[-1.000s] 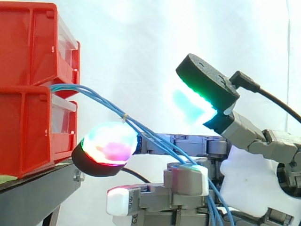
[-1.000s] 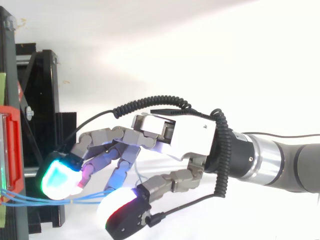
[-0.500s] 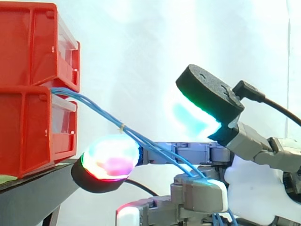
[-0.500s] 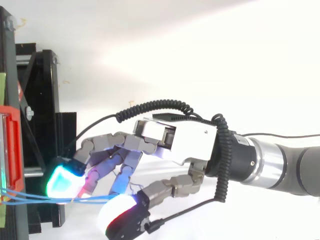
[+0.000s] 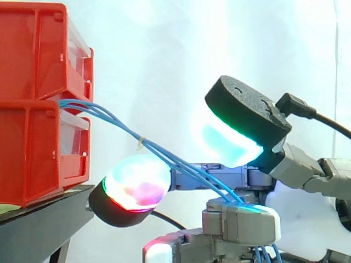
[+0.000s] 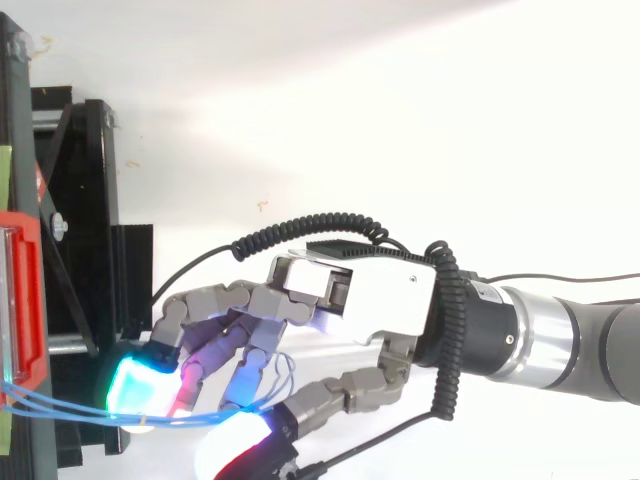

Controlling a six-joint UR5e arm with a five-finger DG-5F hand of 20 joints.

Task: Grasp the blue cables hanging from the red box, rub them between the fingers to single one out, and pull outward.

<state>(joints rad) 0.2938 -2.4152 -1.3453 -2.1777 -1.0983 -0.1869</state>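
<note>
the blue cables (image 5: 181,169) run from the red box (image 5: 38,148) at left, slanting down and rightward to drape over a lower finger (image 5: 241,222) of the hand (image 6: 370,295). the hand is spread, its thumb pad (image 5: 230,139) just above the strands and apart from the fingers. closing looks like a downward thumb move, with the pull rightward along the cables' line.

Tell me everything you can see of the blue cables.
The blue cables are several thin, smooth strands leaving the lower red box at its top front edge. They arch out together and slope down rightward, bound midway by a small pale tie. Past it they fan slightly, run into the hand and continue downward.
</note>
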